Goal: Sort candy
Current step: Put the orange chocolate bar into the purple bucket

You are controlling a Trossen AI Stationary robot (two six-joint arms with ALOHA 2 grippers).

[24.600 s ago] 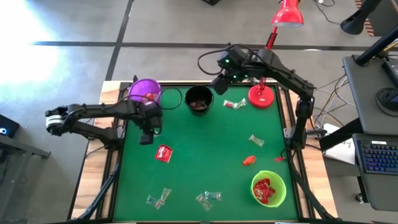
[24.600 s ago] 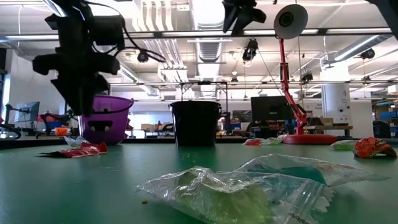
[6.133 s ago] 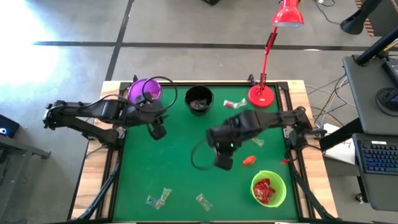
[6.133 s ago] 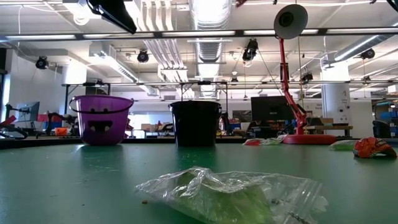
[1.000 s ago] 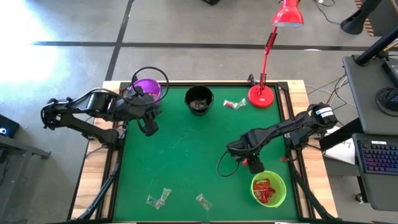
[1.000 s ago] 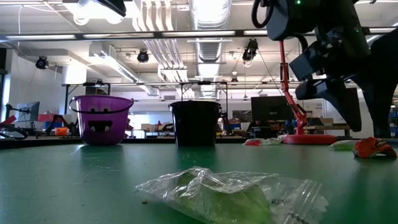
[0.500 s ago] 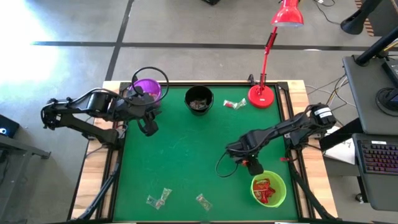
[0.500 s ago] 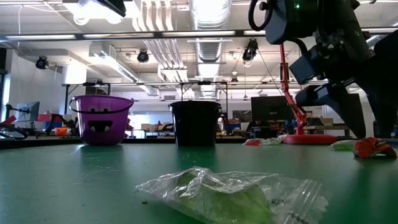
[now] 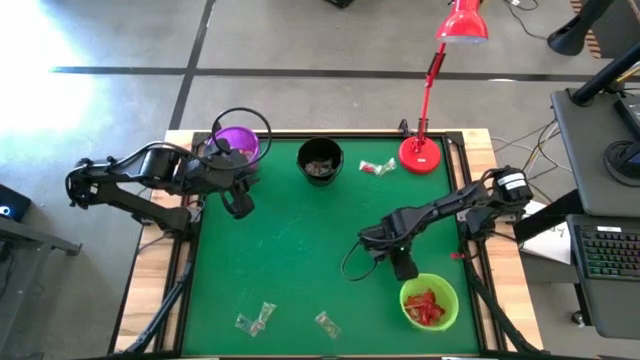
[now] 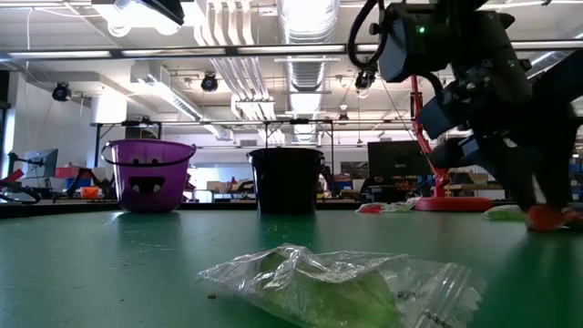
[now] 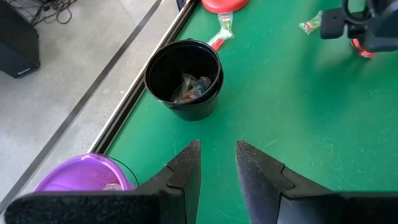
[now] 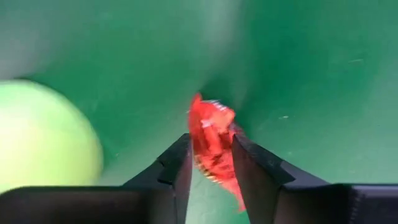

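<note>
Your right gripper is closing on a red-wrapped candy between its fingers, low over the green mat, with the green bowl just beside the jaws. Your left gripper is hanging with its jaws slightly apart and nothing between them; the black bowl is sitting just ahead of them, holding clear-wrapped sweets, and the purple bowl is lying close beside them. More clear-wrapped candy is lying well apart from both.
</note>
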